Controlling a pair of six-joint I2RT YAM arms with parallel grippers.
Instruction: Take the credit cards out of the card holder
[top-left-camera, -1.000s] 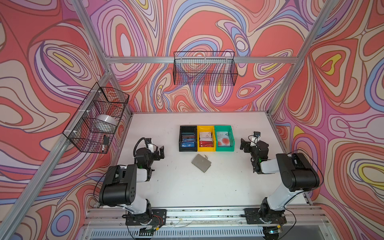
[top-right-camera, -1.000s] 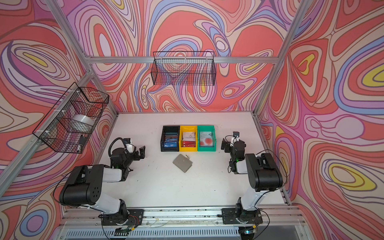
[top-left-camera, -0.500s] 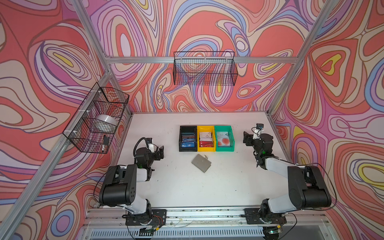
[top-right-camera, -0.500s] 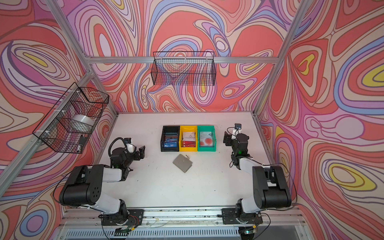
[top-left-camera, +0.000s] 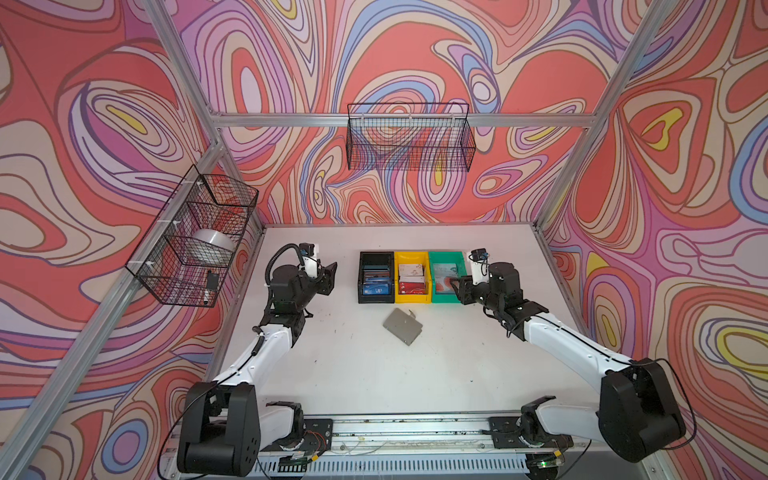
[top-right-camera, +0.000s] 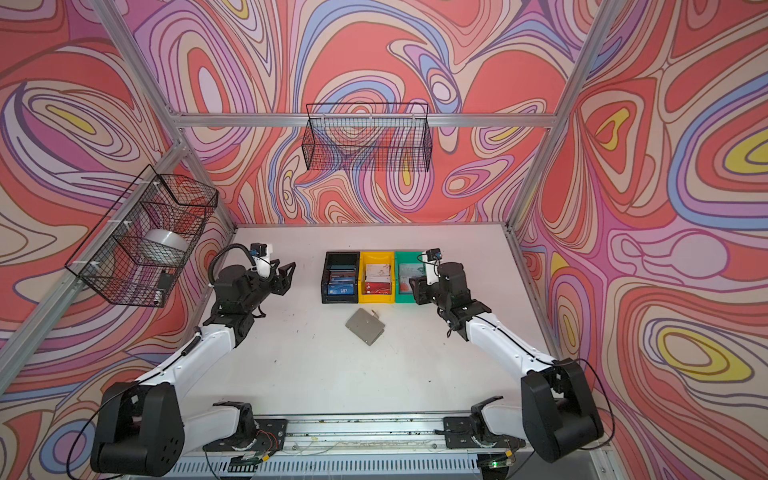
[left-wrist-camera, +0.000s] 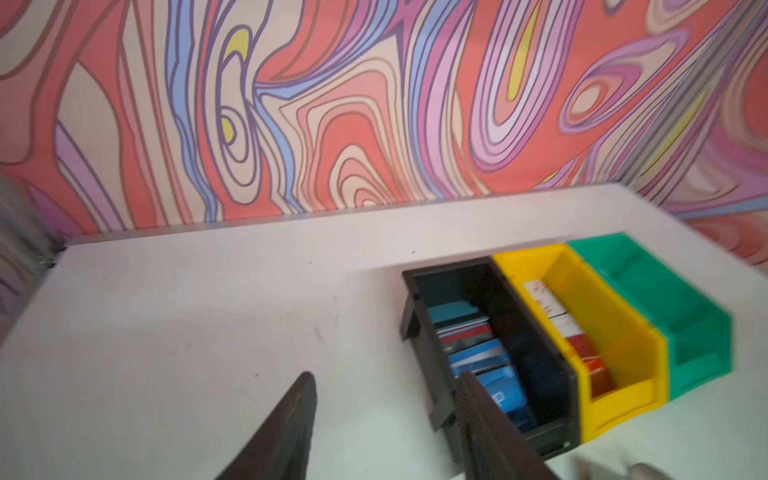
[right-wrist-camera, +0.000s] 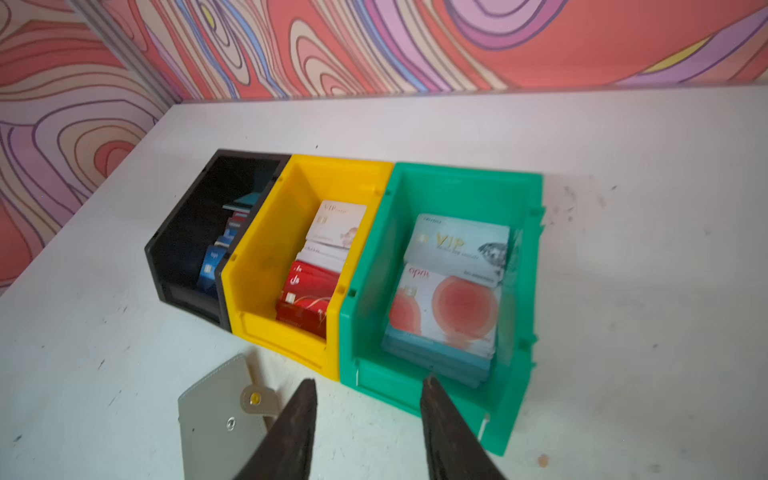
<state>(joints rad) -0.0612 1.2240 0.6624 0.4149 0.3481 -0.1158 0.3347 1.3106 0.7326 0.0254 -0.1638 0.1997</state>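
1. The grey wallet (top-left-camera: 402, 326) lies folded on the table (top-left-camera: 353, 374) just in front of the bins. It sits between my two arms, touched by neither, and its cards are hidden inside.
2. My left claw (top-left-camera: 329, 276) and right claw (top-left-camera: 457, 286) both hang empty, jaws partly apart.
3. Risk: the wallet is flat and looks light. I judge a one-sided pinch may skid it toward the bins instead of opening it.
4. Risk: the right claw hangs by the green bin's (right-wrist-camera: 465, 174) front edge. A low sweep could knock the bin or snag its loose stack of cards (right-wrist-camera: 449, 299).
5. Only the right wrist view shows the wallet's tab (right-wrist-camera: 257, 401) unsnapped; both top views reduce it to a sliver. The left wrist view looks at the black bin (left-wrist-camera: 449, 266), with the wallet at best an edge blur.
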